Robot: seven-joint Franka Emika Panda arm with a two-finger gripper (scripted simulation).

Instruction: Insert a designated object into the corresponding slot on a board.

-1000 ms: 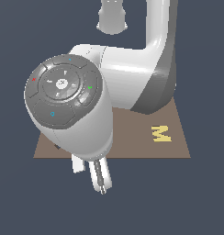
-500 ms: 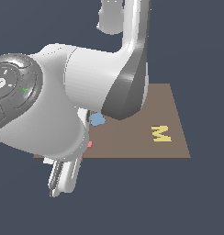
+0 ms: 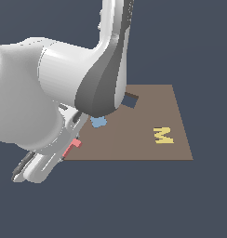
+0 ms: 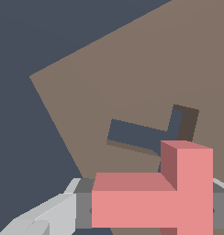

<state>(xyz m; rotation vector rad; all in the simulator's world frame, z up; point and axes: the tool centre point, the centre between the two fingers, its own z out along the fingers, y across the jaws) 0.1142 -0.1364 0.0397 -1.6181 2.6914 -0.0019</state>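
My gripper (image 4: 153, 209) is shut on the salmon-pink T-shaped block (image 4: 155, 197), with a grey finger pad (image 4: 84, 210) on either side of it. The dark navy T-shaped slot (image 4: 141, 133) lies in the brown board (image 4: 132, 69) just beyond the block, partly covered by it. The exterior view shows the gripper (image 3: 69, 151) and a sliver of the pink block (image 3: 72, 148) at the board's (image 3: 134, 139) near corner on the exterior view's left. The arm hides the slot in that view.
On the board lie a yellow M-shaped piece (image 3: 163, 135) toward the exterior view's right and a light-blue blob piece (image 3: 98, 122) under the arm. A dark square cut-out (image 3: 130, 100) sits farther back. The large white arm links fill the exterior view's left.
The arm has swung toward the exterior view's left and tilted, carrying the gripper to the board's near left corner. The square cut-out and the blue blob have come into sight.
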